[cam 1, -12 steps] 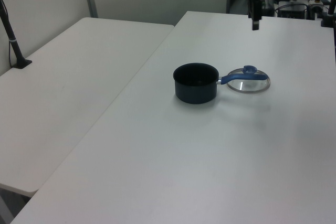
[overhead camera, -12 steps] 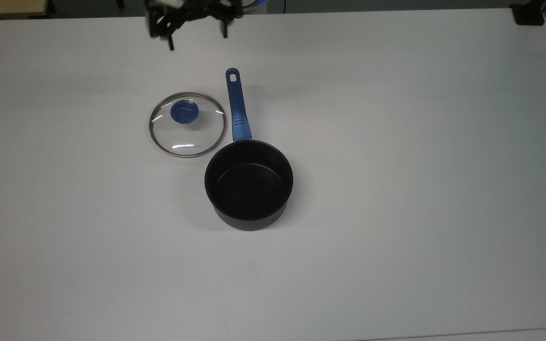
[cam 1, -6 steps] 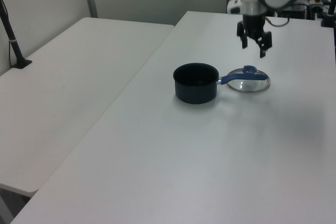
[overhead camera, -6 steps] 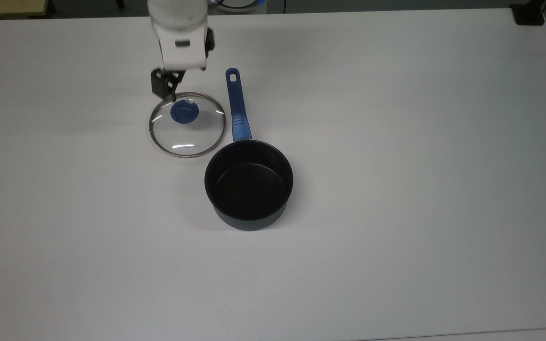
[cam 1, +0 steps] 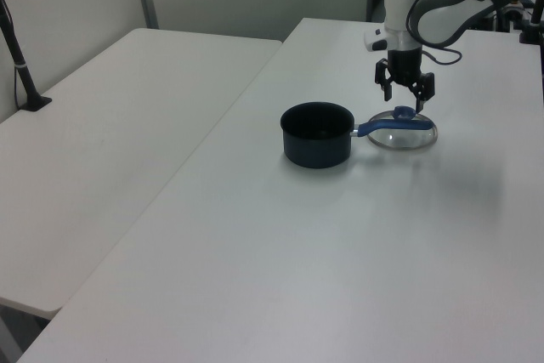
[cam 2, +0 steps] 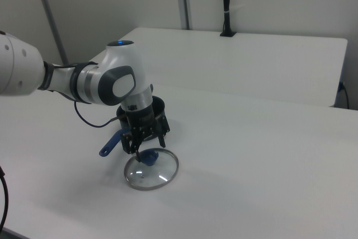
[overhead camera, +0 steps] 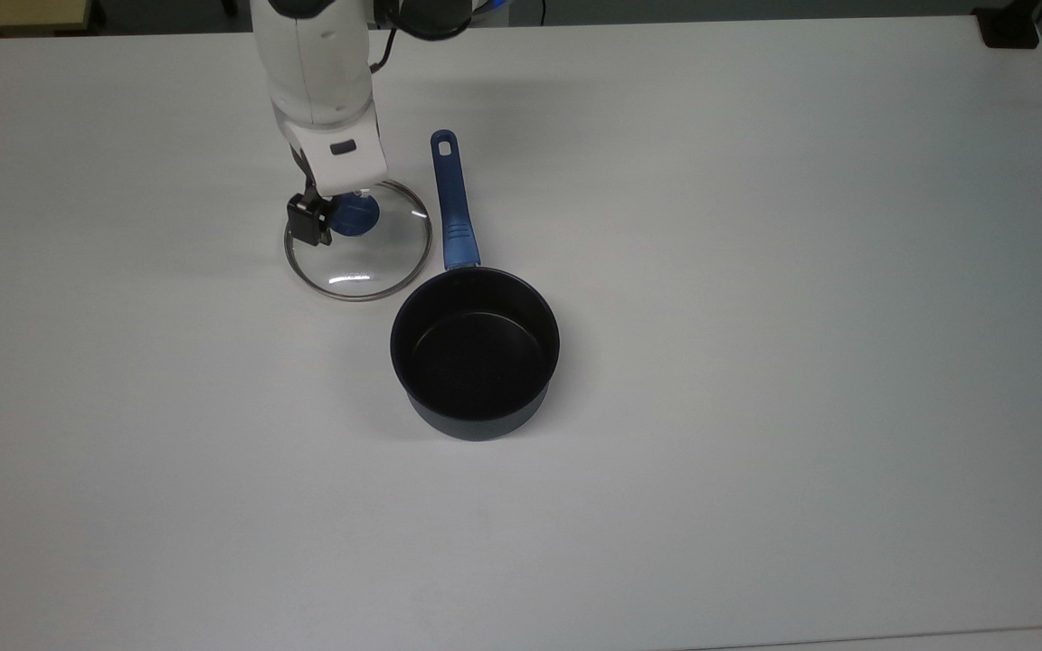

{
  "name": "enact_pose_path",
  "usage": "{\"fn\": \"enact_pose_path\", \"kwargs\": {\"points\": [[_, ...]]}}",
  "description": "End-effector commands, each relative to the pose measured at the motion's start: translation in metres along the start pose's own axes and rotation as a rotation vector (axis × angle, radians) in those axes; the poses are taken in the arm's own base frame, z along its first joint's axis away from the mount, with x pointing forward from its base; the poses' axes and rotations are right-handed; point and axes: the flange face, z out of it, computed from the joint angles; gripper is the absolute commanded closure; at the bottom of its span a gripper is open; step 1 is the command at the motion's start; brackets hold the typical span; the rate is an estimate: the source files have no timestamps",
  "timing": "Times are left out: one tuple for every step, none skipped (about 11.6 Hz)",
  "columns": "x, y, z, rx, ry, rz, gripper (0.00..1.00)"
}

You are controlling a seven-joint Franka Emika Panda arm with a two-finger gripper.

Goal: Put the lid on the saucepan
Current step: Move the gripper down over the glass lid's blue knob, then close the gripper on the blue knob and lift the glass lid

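White table point(overhead camera: 756, 271). Resting on it: glass lid point(overhead camera: 358, 258), flat, knob up; dark saucepan point(overhead camera: 475, 353), upright, empty. Lid lies just beside the pan's blue handle point(overhead camera: 451, 203), on the top view's left.

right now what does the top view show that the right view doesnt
Top view: the saucepan's black inside and the hole at the end of its handle.

Right view: both fingers of the open gripper spread above the blue knob, and a second table behind.

Both: the lid flat on the table beside the saucepan, with the gripper over it.
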Motion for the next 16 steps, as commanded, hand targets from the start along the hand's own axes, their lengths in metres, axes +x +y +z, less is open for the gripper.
{"fn": "enact_pose_path", "kwargs": {"points": [[0.0044, 0.0007, 0.0083, -0.009, -0.016, -0.042, 0.09], [0.0042, 0.0008, 0.0092, -0.01, -0.024, -0.047, 0.12], [0.0042, 0.0009, 0.0092, -0.01, -0.025, -0.05, 0.16], [0.0033, 0.0011, 0.0093, -0.01, -0.025, -0.056, 0.24], [0.0033, 0.0011, 0.0093, -0.01, -0.025, -0.074, 0.33], [0.0033, 0.0011, 0.0093, -0.01, -0.025, -0.074, 0.34], [0.0033, 0.0011, 0.0093, -0.01, -0.025, -0.074, 0.34], [0.0042, 0.0009, 0.0092, -0.01, -0.025, -0.076, 0.34], [0.0042, 0.0009, 0.0092, -0.01, -0.025, -0.074, 0.33], [0.0043, 0.0009, 0.01, -0.009, -0.026, -0.068, 0.32], [0.0048, 0.001, 0.0135, -0.003, -0.027, -0.069, 0.31], [0.006, 0.0012, 0.0154, 0.0, -0.027, -0.069, 0.36], [0.0051, 0.0025, 0.0128, -0.004, -0.026, -0.068, 0.44], [0.0042, 0.003, 0.0123, -0.004, -0.026, -0.066, 0.48], [0.0052, 0.0028, 0.0131, -0.002, -0.025, -0.067, 0.49], [0.0052, 0.0028, 0.0131, -0.002, -0.025, -0.067, 0.51]]}}
